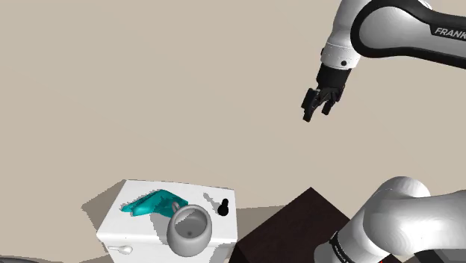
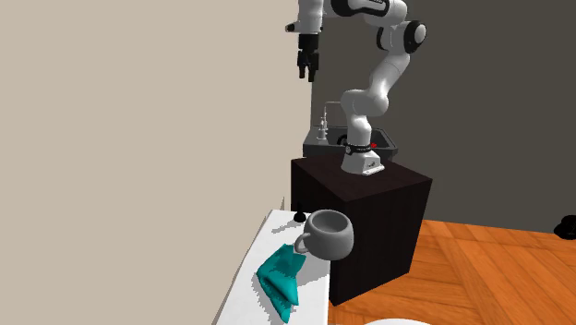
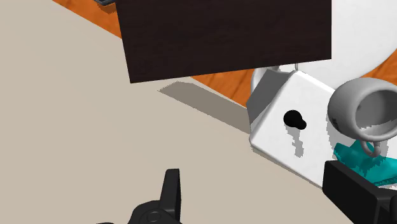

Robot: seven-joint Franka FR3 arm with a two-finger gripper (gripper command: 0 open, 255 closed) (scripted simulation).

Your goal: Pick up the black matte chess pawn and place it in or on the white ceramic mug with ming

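Note:
A small black chess pawn [image 1: 222, 207] [image 2: 300, 216] [image 3: 294, 119] stands upright on a white table top [image 1: 127, 224] [image 2: 254, 286]. Close beside it stands a grey mug [image 1: 190, 231] [image 2: 332, 233] [image 3: 366, 111] upright, handle toward a teal object [image 1: 154, 203] [image 2: 281, 277] [image 3: 366, 164]. My gripper [image 1: 317, 107] [image 2: 307, 65] [image 3: 261, 197] hangs high above the table, well away from the pawn. It is open and holds nothing; its fingers [image 3: 170, 191] stand wide apart.
The dark brown stand [image 1: 291, 228] [image 2: 369, 212] [image 3: 222, 35] rises next to the table's pawn end. A small white knob sits on the table's near face in the shoulder view. A beige wall runs along the table; a dark basin with a faucet [image 2: 323, 125] sits behind the stand.

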